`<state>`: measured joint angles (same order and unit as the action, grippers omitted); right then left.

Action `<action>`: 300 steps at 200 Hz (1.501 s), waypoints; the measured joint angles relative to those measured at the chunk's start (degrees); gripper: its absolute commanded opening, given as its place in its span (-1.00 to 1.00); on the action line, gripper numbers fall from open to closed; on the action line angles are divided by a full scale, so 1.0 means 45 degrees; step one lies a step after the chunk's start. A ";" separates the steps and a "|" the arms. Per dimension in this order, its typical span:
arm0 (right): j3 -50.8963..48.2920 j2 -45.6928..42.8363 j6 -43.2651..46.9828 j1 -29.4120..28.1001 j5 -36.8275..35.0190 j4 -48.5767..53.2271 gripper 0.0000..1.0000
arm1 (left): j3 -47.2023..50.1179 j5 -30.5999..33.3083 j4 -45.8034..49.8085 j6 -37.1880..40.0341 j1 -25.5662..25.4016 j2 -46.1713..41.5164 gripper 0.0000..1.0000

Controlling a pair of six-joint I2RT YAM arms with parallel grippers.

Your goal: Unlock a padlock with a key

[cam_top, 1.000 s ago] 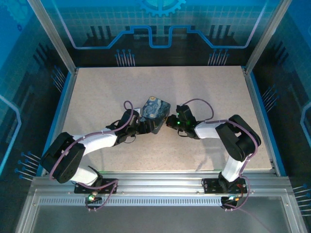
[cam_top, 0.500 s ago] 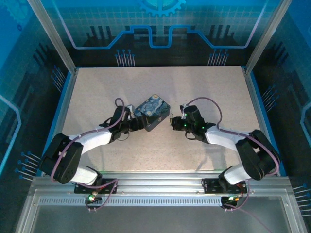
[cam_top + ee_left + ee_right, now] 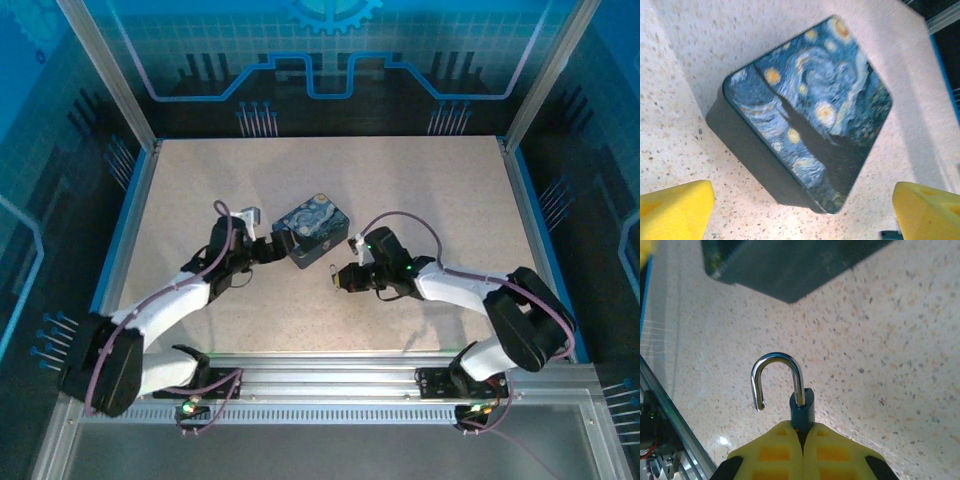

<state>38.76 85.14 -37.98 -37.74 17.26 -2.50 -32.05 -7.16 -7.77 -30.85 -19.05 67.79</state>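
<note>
The padlock (image 3: 802, 405) has a dark teal body and a silvery shackle swung open, its free end out of the body. My right gripper (image 3: 802, 430) is shut on the padlock's body, holding it just above the table. From above, the right gripper (image 3: 343, 278) sits just in front of the blue-and-yellow swirl-printed box (image 3: 313, 228). My left gripper (image 3: 800, 212) is open, its yellow fingertips (image 3: 677, 207) wide apart with nothing between them, facing the box (image 3: 810, 105). Seen from above, the left gripper (image 3: 274, 246) is just left of the box. The key is out of view.
The box's dark side wall (image 3: 790, 265) lies just beyond the padlock. The speckled tabletop (image 3: 420, 190) has free room behind and to the right. A metal rail (image 3: 330, 375) runs along the near edge.
My left gripper has backed off the box to the left. My right gripper has drawn down and left, away from the box's right corner, with the padlock in it.
</note>
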 measured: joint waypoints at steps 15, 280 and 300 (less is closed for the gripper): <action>-0.0005 0.0466 -0.0131 -0.0019 0.0228 -0.0136 -1.00 | 0.0204 0.0194 0.0146 0.0087 0.0049 -0.0952 0.97; -0.0894 -0.4235 0.1443 0.2186 -0.3337 0.1647 0.28 | 0.0743 0.3536 0.3492 0.2055 0.0738 -0.4342 0.98; -0.1073 -0.5911 0.1797 0.3580 -0.4177 0.1899 0.50 | 0.0500 0.4090 0.3415 0.2778 0.1511 -0.4337 0.98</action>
<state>33.93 58.54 -29.89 -21.63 -1.54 6.04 -29.80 11.25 7.60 -18.35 -12.25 48.27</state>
